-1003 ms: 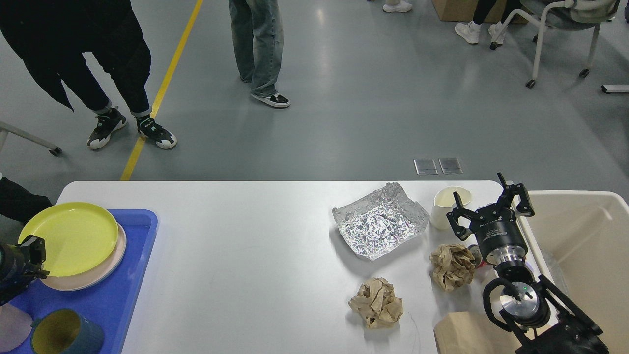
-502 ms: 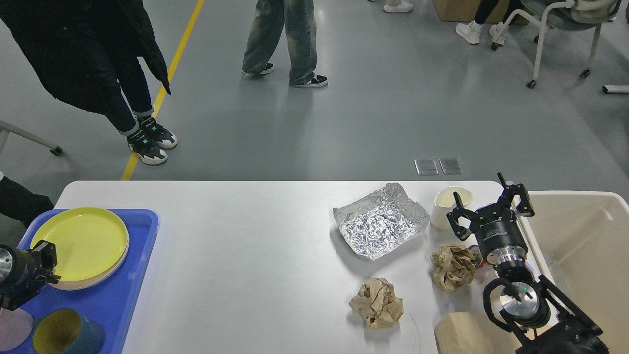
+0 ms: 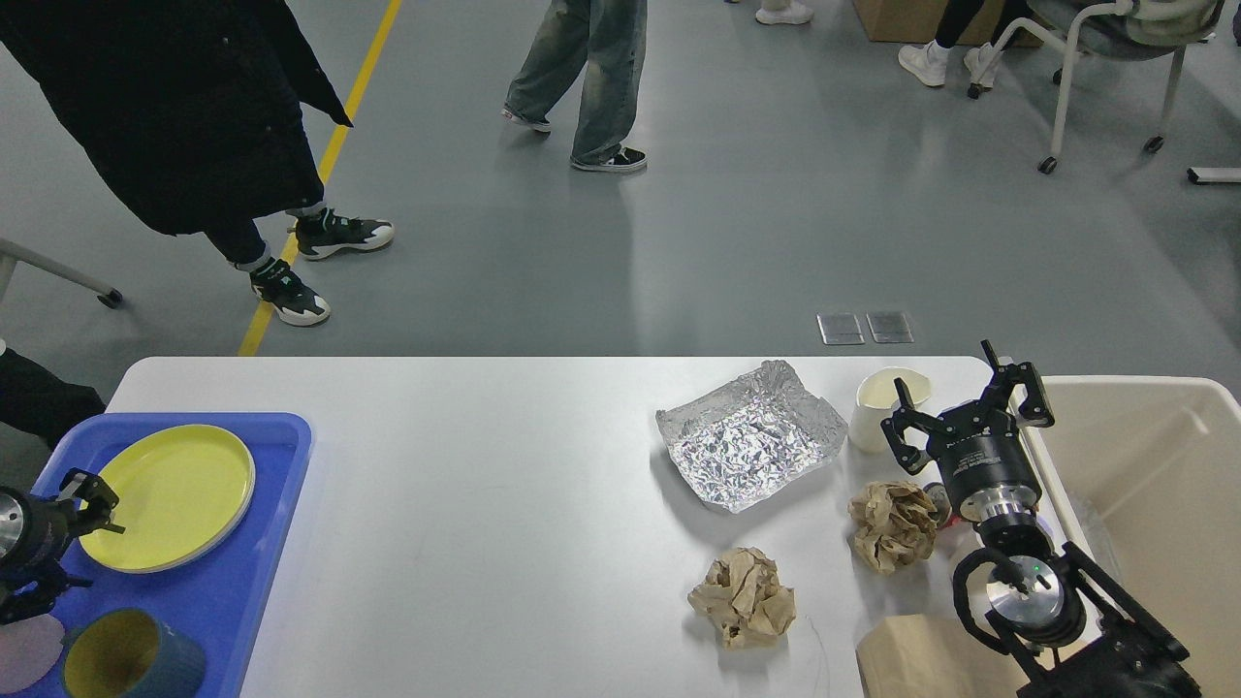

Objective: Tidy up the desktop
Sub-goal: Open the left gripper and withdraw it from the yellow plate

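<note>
Nearest, at the bottom right: a brown paper bag (image 3: 921, 659) partly cut off by the frame, beside the right arm. Bottom left: a dark blue cup (image 3: 131, 664) on the blue tray (image 3: 276, 543), kept with the dishes, likely the sorting place for reusables. Just above it, the left gripper (image 3: 85, 504), fingers spread and empty, just at the edge of the yellow plate (image 3: 170, 494), which lies flat on the tray. Mid-depth on the white desktop (image 3: 465, 504): 2 crumpled brown paper balls (image 3: 745, 593), (image 3: 892, 523), loose rubbish not yet cleared. Farther back: a creased foil sheet (image 3: 748, 446) and a white paper cup (image 3: 880, 402). Beside the cup, the right gripper (image 3: 970, 407), fingers wide apart, holding nothing, poised between cup and beige bin (image 3: 1163, 465), probably the destination for waste. Beyond: grey floor, people walking.
</note>
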